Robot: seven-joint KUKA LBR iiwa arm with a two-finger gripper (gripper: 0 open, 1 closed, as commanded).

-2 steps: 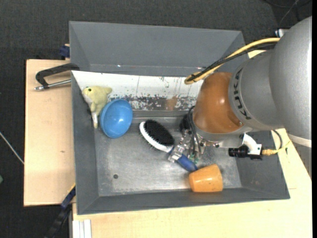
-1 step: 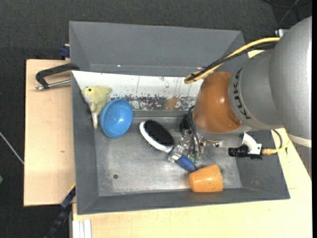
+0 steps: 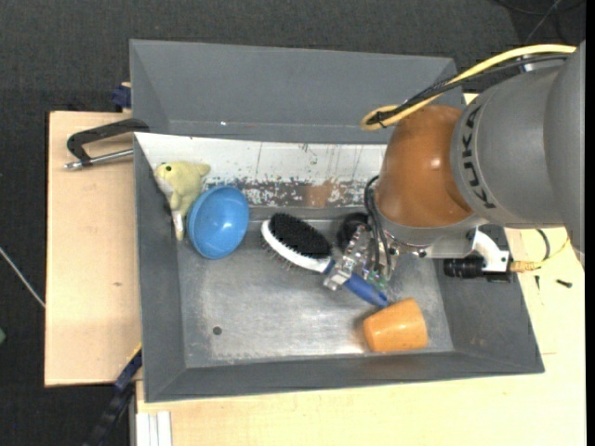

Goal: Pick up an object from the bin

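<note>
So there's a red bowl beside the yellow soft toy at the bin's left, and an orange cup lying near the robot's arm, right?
Not quite: the camera view shows the bowl is blue, not red. The rest holds: it sits beside the yellow soft toy at the left of the bin, and the orange cup lies near the end effector.

The gripper (image 3: 353,266) hangs low in the bin (image 3: 270,328), right over the blue handle of a brush (image 3: 296,240), whose black-bristled head lies just to the view's left of it. Just below the gripper in the view, near the front wall, an orange cup (image 3: 395,327) lies on its side, close to the handle's tip. Just beyond the brush head on the same side sits a blue bowl (image 3: 218,221), with a yellow plush (image 3: 182,182) touching it in the far corner.
</note>
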